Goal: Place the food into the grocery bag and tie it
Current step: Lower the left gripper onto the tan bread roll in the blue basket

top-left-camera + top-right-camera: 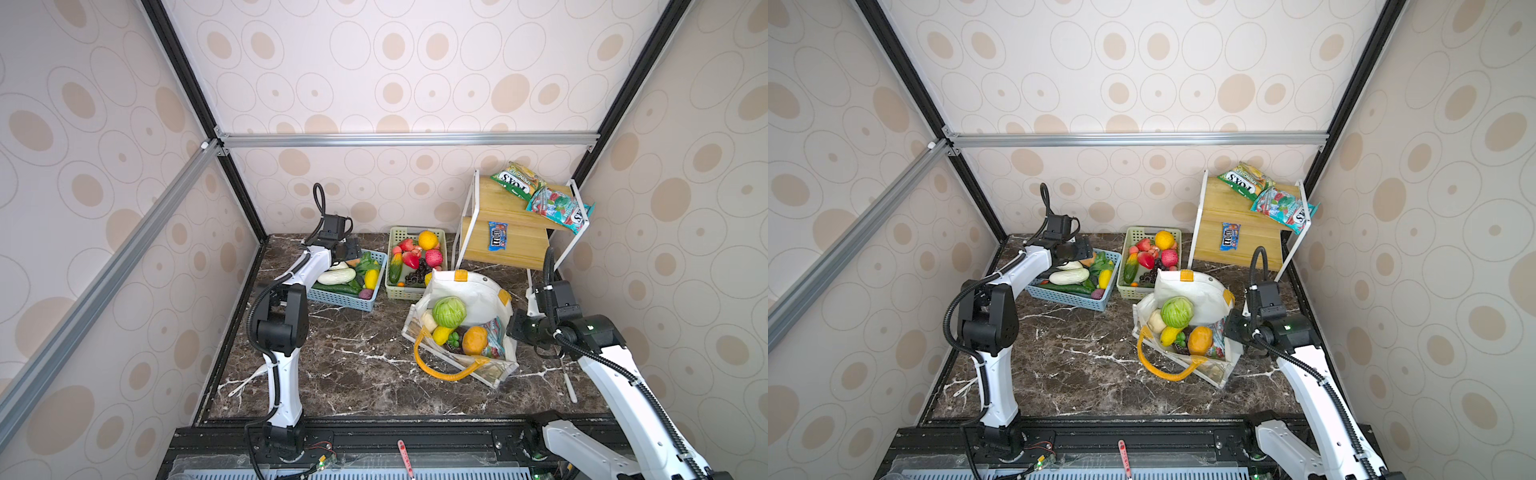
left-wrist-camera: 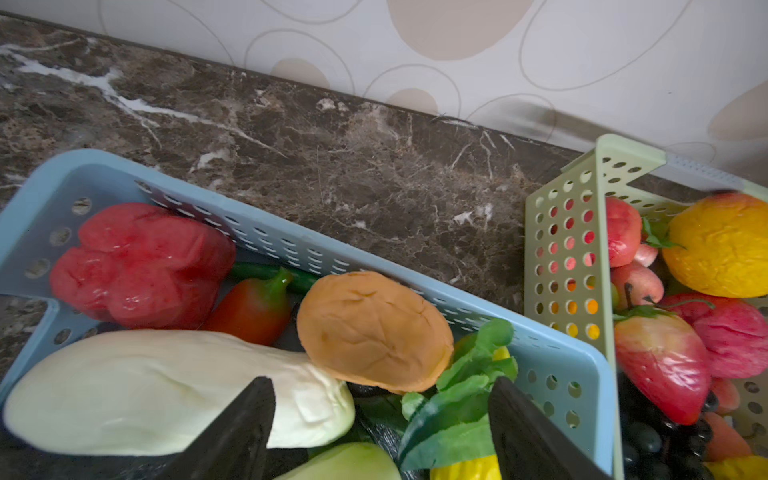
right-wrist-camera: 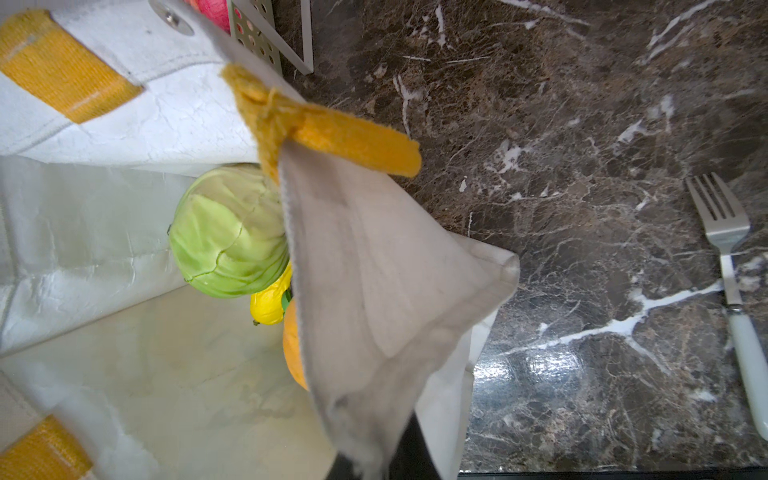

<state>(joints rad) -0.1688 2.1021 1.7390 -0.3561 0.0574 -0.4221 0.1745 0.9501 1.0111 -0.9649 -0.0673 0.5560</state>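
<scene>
The white grocery bag (image 1: 478, 291) (image 1: 1200, 291) stands open right of the middle, its yellow-orange handle (image 1: 440, 374) drooping forward. Inside lie a green cabbage (image 1: 449, 311) (image 3: 228, 232), a yellow piece (image 1: 441, 333), an orange piece (image 1: 474, 340), a white piece (image 1: 428, 320) and a teal packet (image 1: 494, 336). My right gripper (image 1: 513, 328) (image 3: 374, 465) is shut on the bag's right wall (image 3: 374, 270). Over the blue basket (image 1: 345, 301) (image 2: 561, 357) my left gripper (image 1: 351, 251) (image 2: 382, 415) is open, holding nothing. Below it are a white vegetable (image 2: 166, 390) and an orange-brown piece (image 2: 374, 332).
A green basket (image 1: 405, 293) of fruit stands behind the bag. A wooden shelf (image 1: 511, 245) at the back right carries snack packets (image 1: 517, 180) (image 1: 559, 208) and a small blue packet (image 1: 497, 235). A fork (image 3: 731, 266) lies right of the bag, a white utensil (image 1: 249, 380) at the front left.
</scene>
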